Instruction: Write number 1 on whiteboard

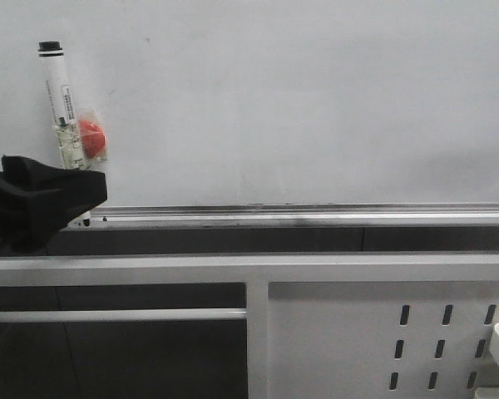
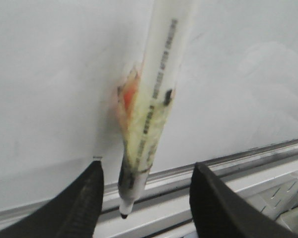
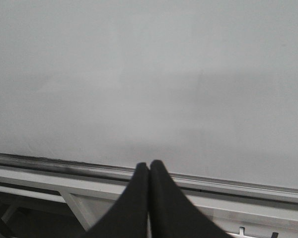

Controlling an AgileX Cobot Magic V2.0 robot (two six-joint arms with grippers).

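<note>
**Marker up, board still blank**

Front view: the left gripper point(image 1: 62, 195) sits low at the left, a marker pen point(image 1: 62, 104) rising from it against the whiteboard point(image 1: 316, 100); no number 1 shows.

Left wrist view: the fingers point(image 2: 84, 203) stand apart, the pen between them, its tip near the rail point(image 2: 248, 156); whether they grip it I cannot tell.

Right wrist view: the right gripper point(image 3: 149, 171) is pressed closed, empty.

The stroke seems not yet begun; next, the tip must meet the board.

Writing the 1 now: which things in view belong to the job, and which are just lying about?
For the job:
whiteboard, no stroke visible yet
white marker pen
left gripper, open, pen between its fingers

Lying about:
perforated metal panel
right gripper, shut, holding nothing
</note>
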